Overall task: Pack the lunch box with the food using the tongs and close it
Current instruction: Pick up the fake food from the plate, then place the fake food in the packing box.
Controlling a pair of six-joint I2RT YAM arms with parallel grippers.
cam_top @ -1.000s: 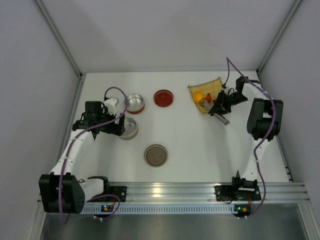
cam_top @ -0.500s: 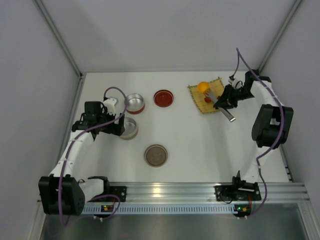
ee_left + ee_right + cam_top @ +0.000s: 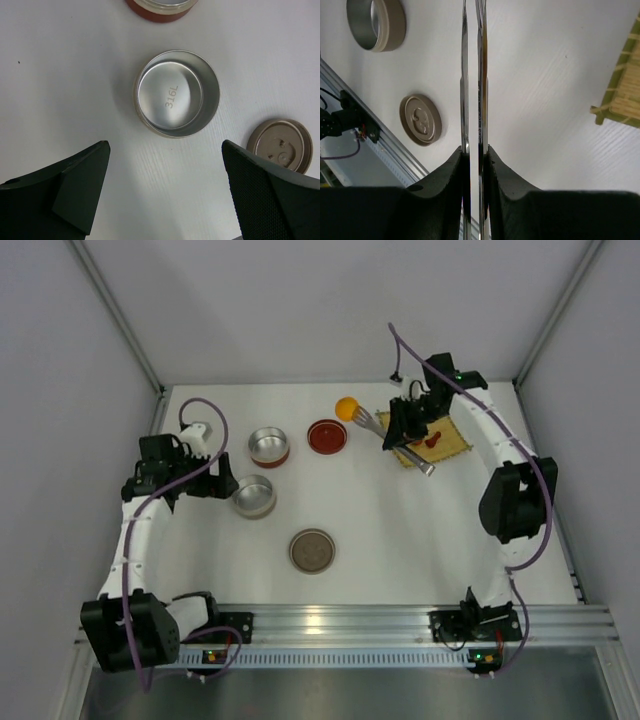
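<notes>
While no tin is holding food yet, packing is only beginning.

- Brown lid (image 3: 312, 550) lying nearest, not fitted.
- Left gripper (image 3: 222, 487) hovering with jaws spread wide, gripping nothing; silver tin (image 3: 178, 93) sitting empty just ahead of its fingers.
- Right gripper (image 3: 405, 426) clamping tongs (image 3: 481, 100), arms squeezed together.
- Red-brown lump (image 3: 432, 440) lying on mat (image 3: 455, 445) just beside that gripper; second lump partly visible.
- Orange ball (image 3: 347, 407) appearing pinched at tong tips, beyond gripper.
- Remaining: dropping ball, fetching lumps, closing box.

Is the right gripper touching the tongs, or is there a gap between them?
Touching. The right wrist view shows it plainly: the right gripper presses on both outer sides of the tongs, with no gap at either side.
</notes>
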